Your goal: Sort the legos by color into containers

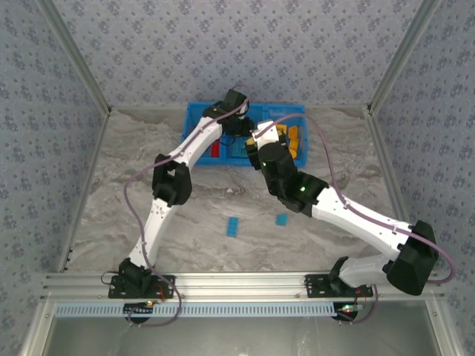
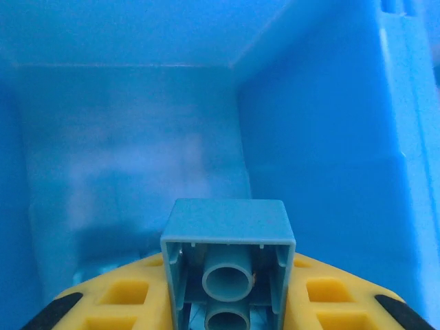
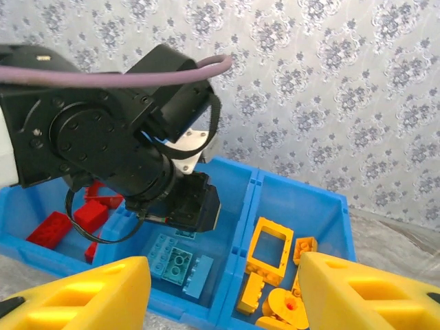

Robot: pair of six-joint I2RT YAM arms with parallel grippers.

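Left wrist view: left gripper (image 2: 227,306) pinches 1 light blue brick (image 2: 227,221) inside the middle tray compartment (image 2: 124,137); right gripper (image 3: 223,292) is part open.

No legible text, labels or numbers anywhere.

Robot lab cell: aluminium frame (image 1: 245,280), patterned backdrop walls (image 1: 223,44), marbled tabletop (image 1: 126,156).

We see a smooth, glossy blue plastic tray (image 3: 302,206), a matt light-blue plastic brick (image 2: 227,223) at lower centre, matt yellow plastic fingers (image 3: 89,295), a crinkled, faintly shiny marbled table covering (image 1: 223,204), brushed metal rails (image 1: 245,282) along the bottom.
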